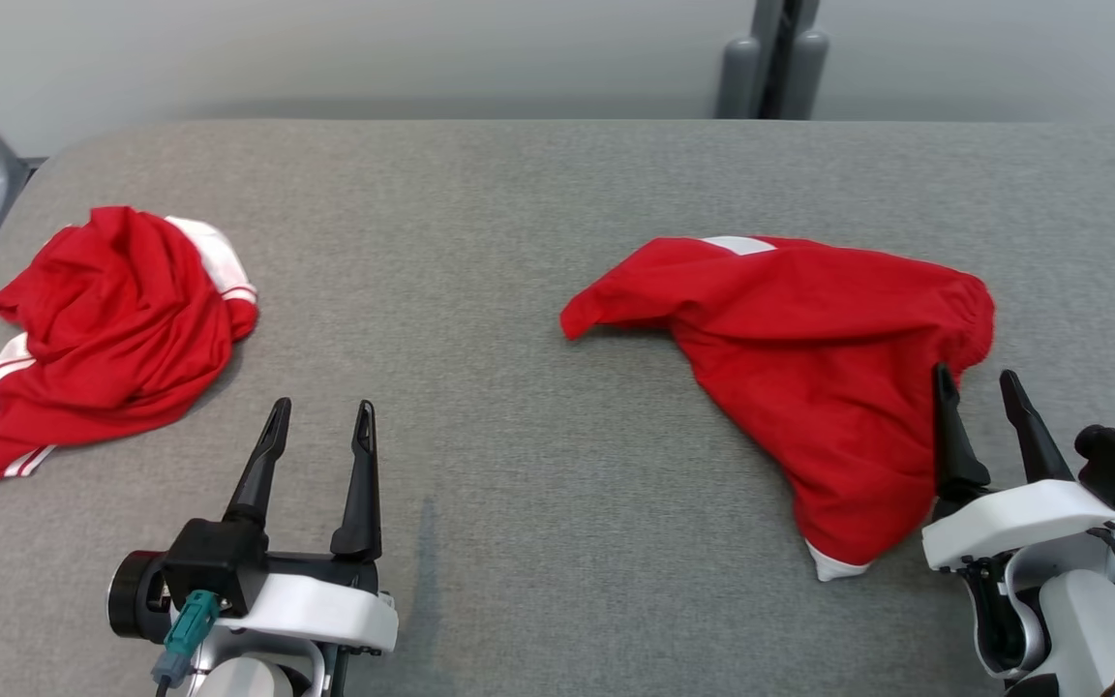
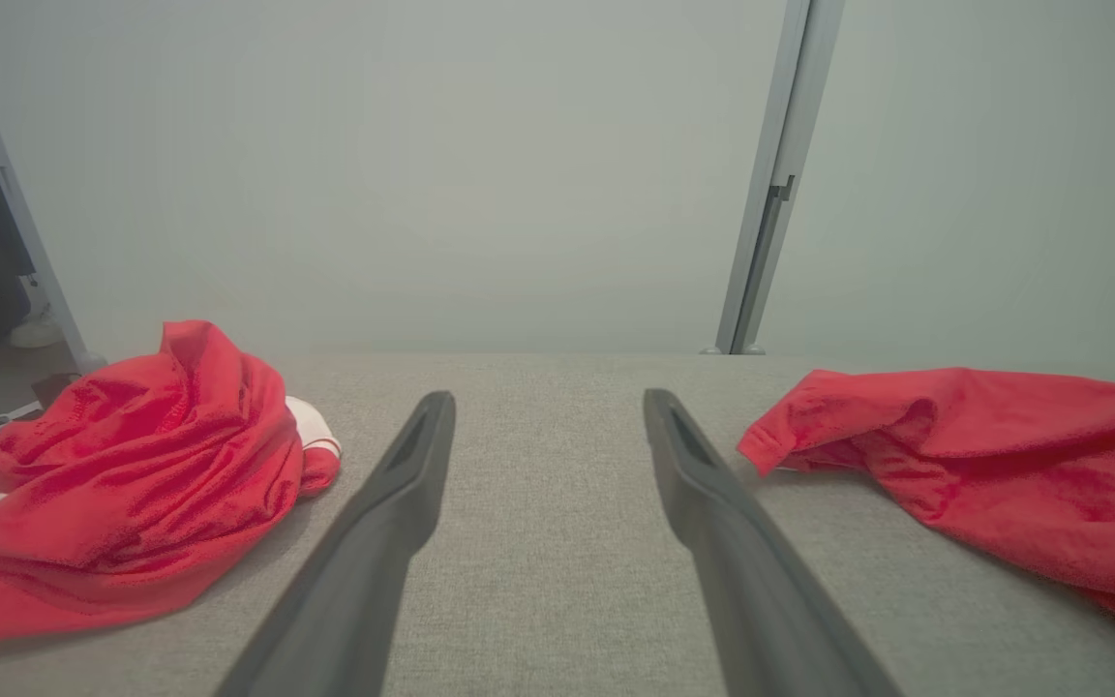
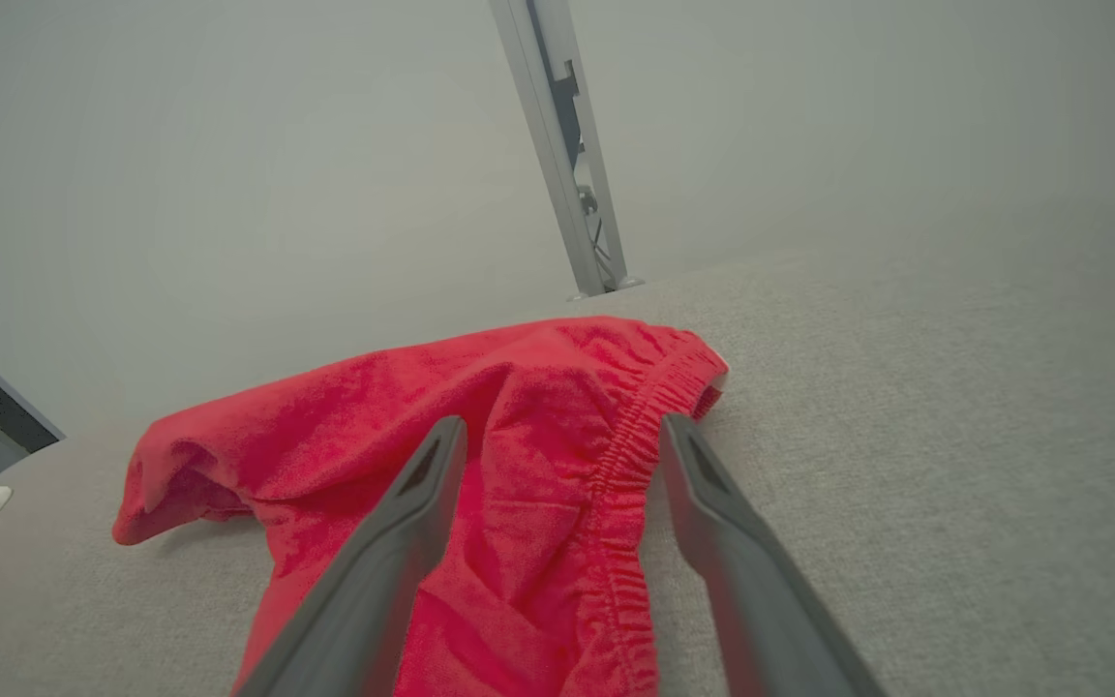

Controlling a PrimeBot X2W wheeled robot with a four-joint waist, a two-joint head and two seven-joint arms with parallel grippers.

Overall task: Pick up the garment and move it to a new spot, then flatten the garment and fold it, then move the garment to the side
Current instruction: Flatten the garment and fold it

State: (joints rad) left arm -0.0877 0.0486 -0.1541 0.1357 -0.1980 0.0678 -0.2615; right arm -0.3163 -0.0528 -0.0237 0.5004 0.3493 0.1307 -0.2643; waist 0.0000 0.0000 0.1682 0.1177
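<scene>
Right garment (image 1: pixel 809 358) is showing red with white trim, left garment (image 1: pixel 112 329) is flashing red with white stripes, table (image 1: pixel 480 213) is looking plain grey.

no text, label, brand or number can be read, nothing legible made out on the red garment (image 1: pixel 809 368), the other red garment (image 1: pixel 112 319), the tabletop (image 1: pixel 519 242)

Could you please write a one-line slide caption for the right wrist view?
Open right gripper poised over the elastic waistband of a crumpled red garment on the grey table.
</scene>
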